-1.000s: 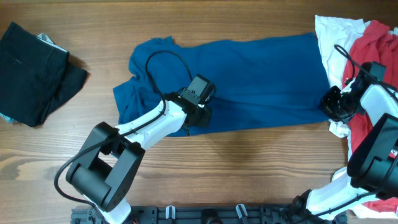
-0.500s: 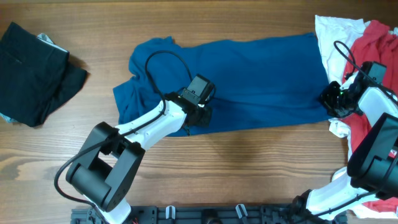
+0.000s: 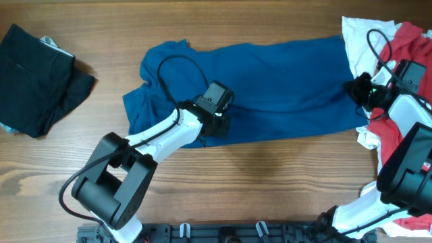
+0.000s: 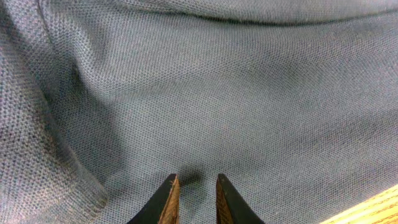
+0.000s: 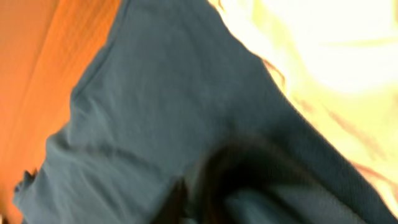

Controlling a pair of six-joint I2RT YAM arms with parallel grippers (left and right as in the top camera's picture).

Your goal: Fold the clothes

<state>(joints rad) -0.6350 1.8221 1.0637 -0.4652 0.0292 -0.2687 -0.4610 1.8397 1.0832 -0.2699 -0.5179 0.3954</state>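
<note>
Since the dark blue shirt (image 3: 270,81) lies stretched left to right across the middle of the tabletop (image 3: 270,175), the left hand (image 3: 215,127), nearly closed, is just over its near part, holding nothing. The right hand (image 3: 356,88) sits at its right end, nearly closed.

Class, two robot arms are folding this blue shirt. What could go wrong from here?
1. The right gripper sits at the edge of the blue shirt, where it meets the white garment and red garment; it might catch those and drag them along.
2. The left gripper has its fingertips nearly together over the shirt; a small pinch may slip or lift one layer only.
3. The shirt's left end is bunched, so creases may get folded in.
</note>
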